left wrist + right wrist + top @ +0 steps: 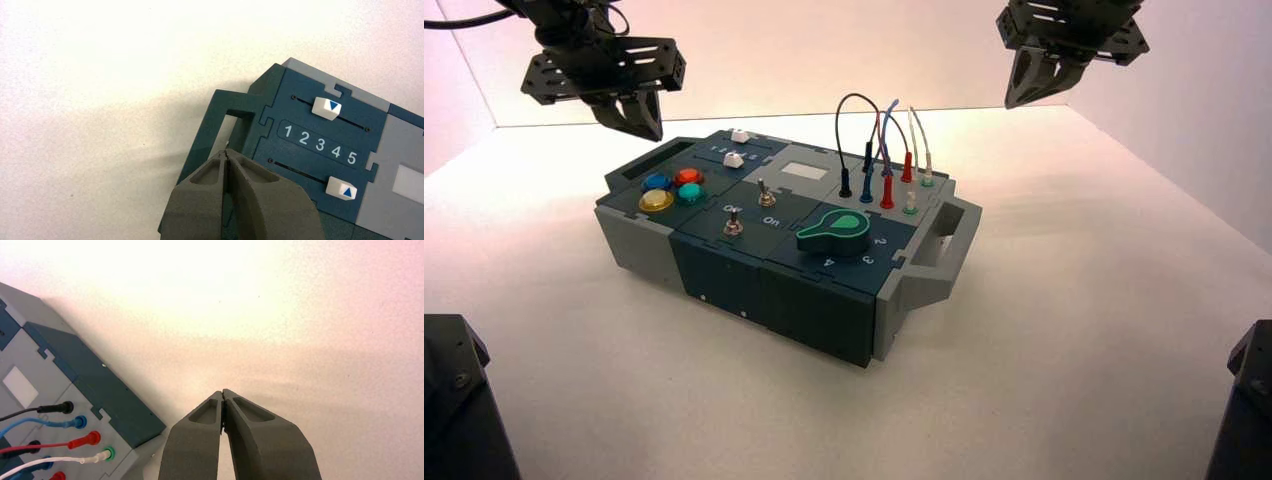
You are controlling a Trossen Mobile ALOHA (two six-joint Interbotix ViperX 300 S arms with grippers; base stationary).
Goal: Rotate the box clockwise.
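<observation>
Your two grippers, left by the box's left handle and right beyond its wired end, are both closed; your one box, four coloured buttons, sits angled mid-table

The dark-teal and grey panel box lies flat, angled across the pale surface.

The box looks like matt, smooth plastic; its toggle switches look like shiny metal, its coloured buttons glossy plastic
</observation>
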